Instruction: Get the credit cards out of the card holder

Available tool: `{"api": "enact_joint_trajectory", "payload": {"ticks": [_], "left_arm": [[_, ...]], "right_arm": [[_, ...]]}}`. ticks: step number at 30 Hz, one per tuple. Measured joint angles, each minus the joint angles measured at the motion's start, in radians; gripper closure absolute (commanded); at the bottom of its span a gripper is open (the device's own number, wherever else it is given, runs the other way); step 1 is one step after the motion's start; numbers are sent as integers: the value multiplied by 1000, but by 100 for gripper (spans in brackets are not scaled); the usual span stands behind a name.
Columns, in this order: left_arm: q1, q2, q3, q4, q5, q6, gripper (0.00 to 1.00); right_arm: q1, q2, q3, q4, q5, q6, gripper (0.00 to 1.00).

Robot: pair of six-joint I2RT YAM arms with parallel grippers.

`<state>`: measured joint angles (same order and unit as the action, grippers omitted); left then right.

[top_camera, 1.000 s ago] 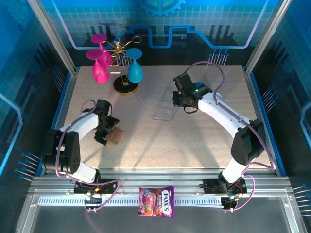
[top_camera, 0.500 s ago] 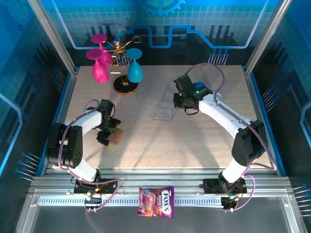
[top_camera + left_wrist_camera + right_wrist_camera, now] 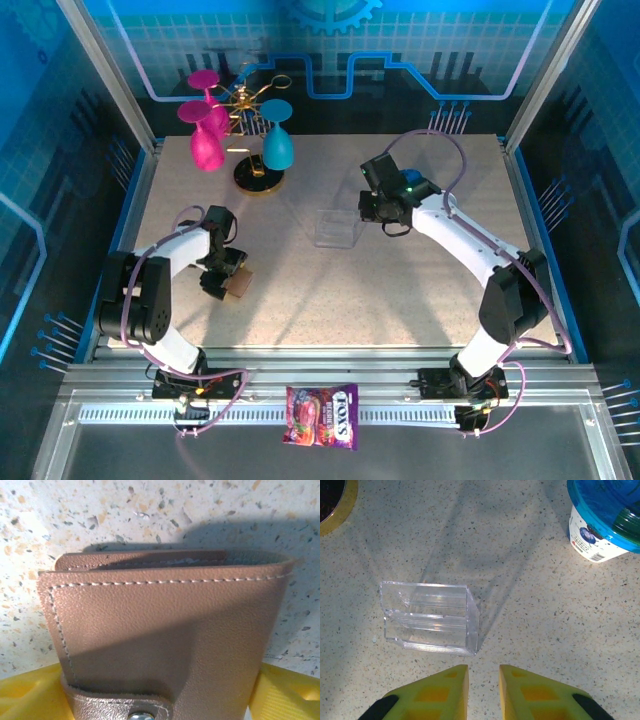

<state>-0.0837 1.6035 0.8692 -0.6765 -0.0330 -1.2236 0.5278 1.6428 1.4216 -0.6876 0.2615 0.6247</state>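
Nearest, on the front rail well short of the clear box (image 3: 337, 228), lies a candy packet (image 3: 322, 415); the speckled table (image 3: 400, 300) is bare from that edge up to the box; near-left of the box the bent left arm sets the left gripper (image 3: 222, 277) low over the folded-shut card holder (image 3: 165, 630), yellow fingers (image 3: 30, 695) flanking its side edges, though whether they clamp it I cannot tell; just right of the box the right gripper (image 3: 484, 667) points down, jaws drawn nearly together on nothing; beyond stands a blue-lidded tub (image 3: 602, 525); far-left, a gold glass stand (image 3: 258, 175); blue walls enclose the table.
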Motion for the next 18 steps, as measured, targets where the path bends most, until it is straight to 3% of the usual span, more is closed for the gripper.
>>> {"api": "enact_joint_trajectory", "payload": {"ticks": [8, 18], "left_arm": [[-42, -14, 7, 7, 0, 72, 23], [-356, -28, 114, -18, 3, 185, 23]], "right_arm": [[-1, -26, -10, 6, -1, 0, 76], [-20, -82, -87, 7, -3, 0, 76]]}}
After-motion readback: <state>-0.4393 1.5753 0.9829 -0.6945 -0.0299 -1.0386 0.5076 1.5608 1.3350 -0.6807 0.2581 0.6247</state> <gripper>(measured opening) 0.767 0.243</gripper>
